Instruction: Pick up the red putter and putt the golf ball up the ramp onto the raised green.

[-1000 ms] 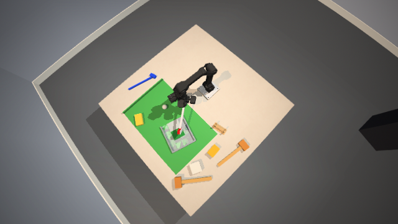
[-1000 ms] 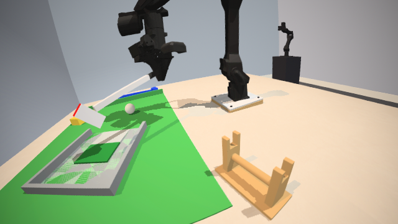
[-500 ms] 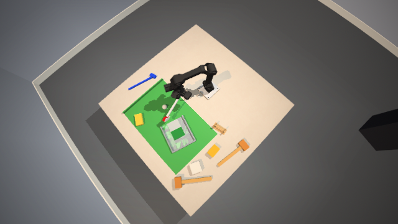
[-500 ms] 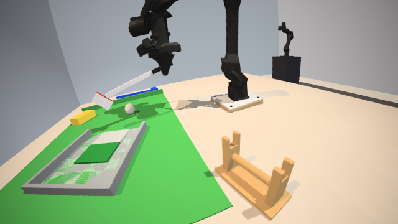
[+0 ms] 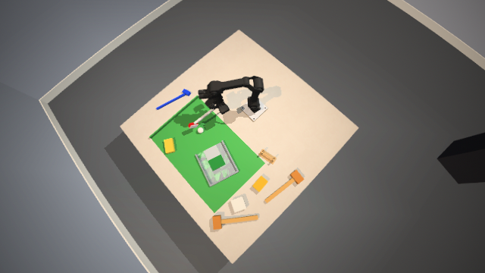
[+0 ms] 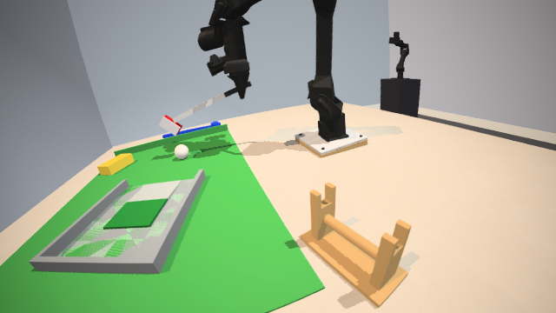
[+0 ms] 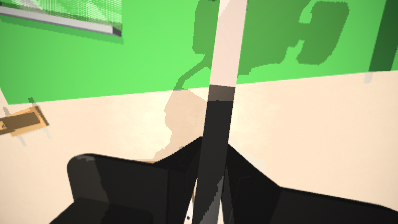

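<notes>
My gripper point(image 6: 242, 92) point(image 7: 211, 143) is shut on the black grip of the red putter, above the mat's edge near the arm. The putter's pale shaft point(image 5: 204, 117) point(image 6: 200, 108) point(image 7: 228, 45) slants down to its red and white head point(image 5: 191, 125) point(image 6: 170, 124), which hangs above the mat, clear of it. The white golf ball point(image 5: 200, 130) point(image 6: 182, 151) rests on the green mat close to the head, on the side toward the ramp. The pale ramp point(image 5: 213, 152) point(image 6: 154, 189) leads to the raised dark green square point(image 5: 217, 163) point(image 6: 136, 213) inside grey walls. The wrist view shows neither head nor ball.
A wooden stand point(image 5: 267, 156) point(image 6: 354, 235) point(image 7: 25, 120) is beside the mat. A yellow block point(image 5: 169, 145) point(image 6: 115, 164) sits at the mat's outer edge. A blue club point(image 5: 170, 100) lies beyond the mat's low wall. Two orange mallets point(image 5: 217, 222) point(image 5: 297, 177) lie past the mat's far end.
</notes>
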